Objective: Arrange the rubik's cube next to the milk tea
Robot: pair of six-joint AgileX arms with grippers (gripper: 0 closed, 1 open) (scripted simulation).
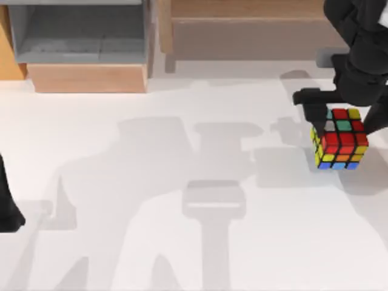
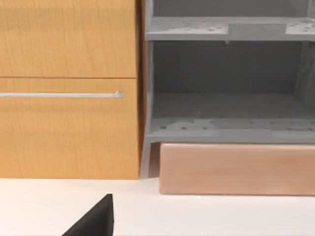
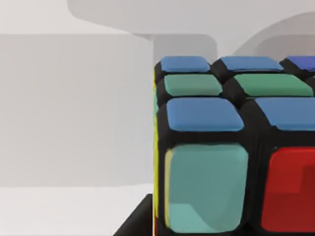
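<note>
White tabletop point(image 1: 182, 242) is pretty much bare, with a wooden cabinet point(image 2: 69, 88) and a grey shelf unit point(image 2: 226, 88) lined up along the far edge. Over at the right side, the cube point(image 1: 339, 139) is seen right under the right gripper point(image 1: 339, 112), with a dark finger down along its left face and the rest of the arm looming over its far side. Whether the jaws are actually clamped on the cube or just parked around it can't be told; the second finger shows at the cube's right side, but no call is made on that. It also can't be said if the cube is sitting on the table or lifted a bit, though its shadow is tucked close by. From the right wrist camera the cube point(image 3: 221, 147) is seen very close up, so contact looks near at least. The step in hand is judged to be the pick-up. No milk tea is spotted anywhere, which makes the next move tricky: a drop spot has to be found first. The left arm point(image 1: 9, 206) is parked at the left edge, mostly cut off.
</note>
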